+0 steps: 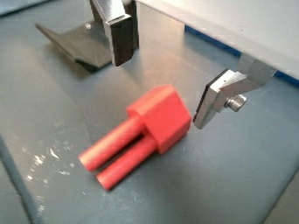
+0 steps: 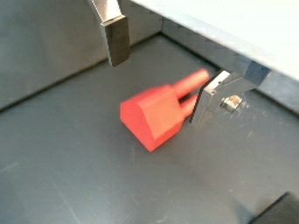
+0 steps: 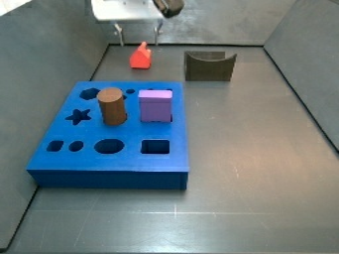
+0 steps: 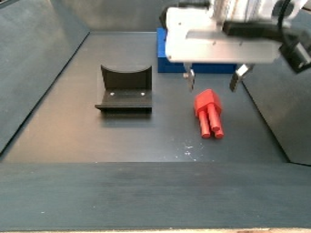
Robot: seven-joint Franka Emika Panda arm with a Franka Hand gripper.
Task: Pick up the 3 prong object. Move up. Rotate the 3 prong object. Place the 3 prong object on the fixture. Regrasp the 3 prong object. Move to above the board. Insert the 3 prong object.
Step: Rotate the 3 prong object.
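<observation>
The red 3 prong object (image 1: 140, 131) (image 2: 156, 112) lies flat on the grey floor, shown in both side views (image 3: 139, 58) (image 4: 209, 114). My gripper (image 1: 163, 92) (image 2: 156, 92) hangs open above its block end, and its fingers (image 1: 121, 39) stand on either side without touching it. From the side the gripper (image 3: 138, 35) (image 4: 214, 78) sits just over the piece. The fixture (image 3: 209, 65) (image 4: 124, 88), a dark notched block, stands beside the piece with nothing on it. The blue board (image 3: 113, 144) lies further off.
On the board a brown cylinder (image 3: 111, 106) and a purple cube (image 3: 157, 105) stand in their holes. Grey walls (image 3: 54, 40) close in the floor on all sides. A corner of the fixture (image 1: 73, 44) shows beyond one finger.
</observation>
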